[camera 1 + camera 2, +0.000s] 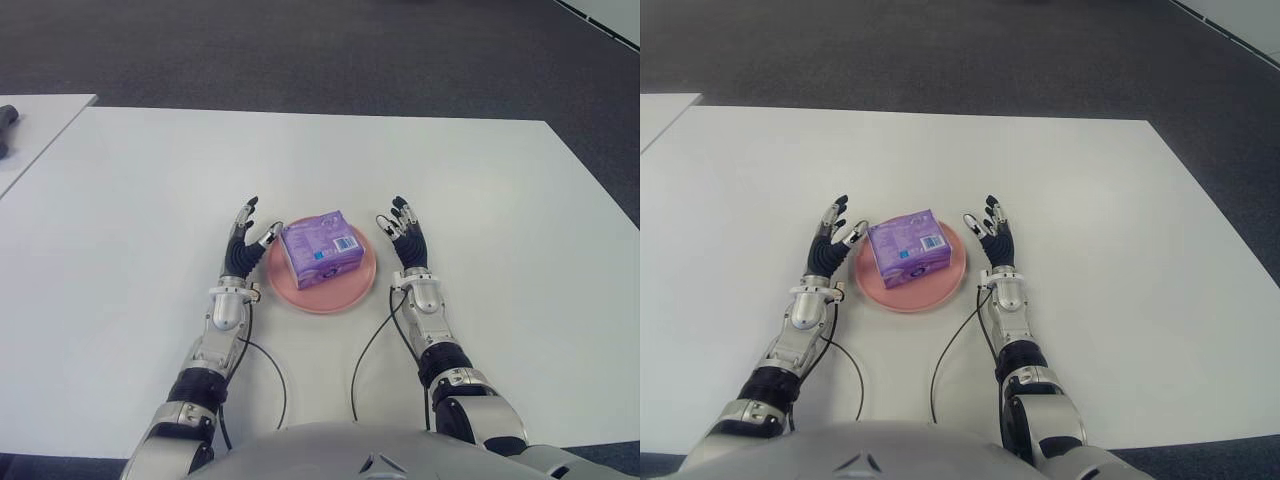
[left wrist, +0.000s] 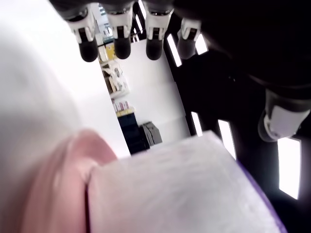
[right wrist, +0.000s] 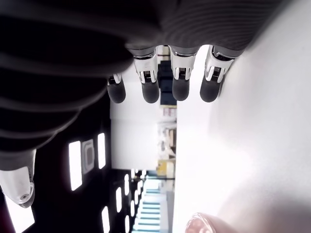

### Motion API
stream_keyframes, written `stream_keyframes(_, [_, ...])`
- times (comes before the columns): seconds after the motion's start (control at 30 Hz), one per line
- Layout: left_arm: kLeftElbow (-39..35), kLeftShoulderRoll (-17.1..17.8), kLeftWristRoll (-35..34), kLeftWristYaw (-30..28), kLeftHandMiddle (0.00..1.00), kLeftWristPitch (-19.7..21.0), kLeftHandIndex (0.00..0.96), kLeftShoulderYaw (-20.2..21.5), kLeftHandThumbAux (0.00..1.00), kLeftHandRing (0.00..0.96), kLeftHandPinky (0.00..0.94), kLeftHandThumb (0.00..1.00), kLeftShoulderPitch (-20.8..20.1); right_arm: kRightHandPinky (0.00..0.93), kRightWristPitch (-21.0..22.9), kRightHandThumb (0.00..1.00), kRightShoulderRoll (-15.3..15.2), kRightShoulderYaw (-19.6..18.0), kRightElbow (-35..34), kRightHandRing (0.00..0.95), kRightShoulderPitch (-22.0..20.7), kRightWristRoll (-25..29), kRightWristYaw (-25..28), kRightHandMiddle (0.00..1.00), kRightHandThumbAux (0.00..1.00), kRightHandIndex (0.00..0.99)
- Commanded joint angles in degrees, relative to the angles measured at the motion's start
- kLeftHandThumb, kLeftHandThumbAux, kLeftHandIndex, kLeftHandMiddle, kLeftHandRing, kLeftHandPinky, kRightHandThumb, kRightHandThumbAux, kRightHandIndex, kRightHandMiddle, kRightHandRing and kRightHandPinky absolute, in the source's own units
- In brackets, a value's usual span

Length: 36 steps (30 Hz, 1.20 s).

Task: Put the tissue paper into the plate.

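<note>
Tissue pack (image 1: 321,249) is seen lying inside the pink plate (image 1: 350,294), centre of the frame on the white worktop (image 1: 500,200), so placement is judged done. Left hand (image 1: 243,247) shows just left of the plate, right hand (image 1: 406,234) just right of it; fingers on both are spread and nothing is held. Only withdrawal of the hands appears left.

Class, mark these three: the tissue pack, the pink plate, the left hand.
tissue pack (image 1: 321,248), left eye view, purple top face
pink plate (image 1: 352,291), left eye view, bare rim
left hand (image 1: 241,250), left eye view, palm
</note>
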Motion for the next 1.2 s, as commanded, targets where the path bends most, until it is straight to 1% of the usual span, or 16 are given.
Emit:
stream_keyframes(0.03, [2.7, 0.5, -0.8, -2.4, 0.0, -2.1, 0.0, -1.0, 0.43, 0.0, 0.0, 0.0, -0.3, 0.0, 3.4, 0.092, 0.0, -0.4, 6.0, 0.0, 5.0, 0.5, 0.7, 0.0, 0.505, 0.0])
stream_keyframes(0.27, [4.0, 0.8, -2.0, -5.0, 0.0, -3.8, 0.0, -1.3, 0.423, 0.0, 0.0, 0.0, -0.2, 0.0, 3.6, 0.093, 0.2, -0.7, 6.1, 0.0, 4.7, 0.8, 0.8, 0.0, 0.513, 0.0])
stream_keyframes(0.43, [5.8, 0.9, -2.3, -5.3, 0.0, -4.4, 0.0, -1.3, 0.408, 0.0, 0.0, 0.0, -0.8, 0.0, 4.7, 0.106, 1.0, -0.9, 4.6, 0.0, 4.8, 1.3, 0.3, 0.0, 0.525, 0.0])
stream_keyframes(0.7, [7.5, 0.8, -3.1, -5.8, 0.0, -5.3, 0.0, -1.2, 0.388, 0.0, 0.0, 0.006, -1.5, 0.0, 5.0, 0.125, 0.9, -1.4, 4.7, 0.0, 4.4, 2.0, 0.9, 0.0, 0.535, 0.0])
stream_keyframes(0.97, [6.9, 0.6, -3.9, -6.3, 0.0, -4.5, 0.0, -1.2, 0.39, 0.0, 0.0, 0.013, -1.3, 0.0, 5.0, 0.144, 1.1, -1.4, 4.0, 0.0, 4.4, 2.0, 0.8, 0.0, 0.528, 0.0])
stream_keyframes(1.2, [5.8, 0.4, -4.3, -6.7, 0.0, -3.0, 0.0, -1.4, 0.388, 0.0, 0.0, 0.017, -1.4, 0.0, 5.1, 0.147, 1.1, -1.4, 4.4, 0.0, 4.0, 1.9, 0.7, 0.0, 0.526, 0.0])
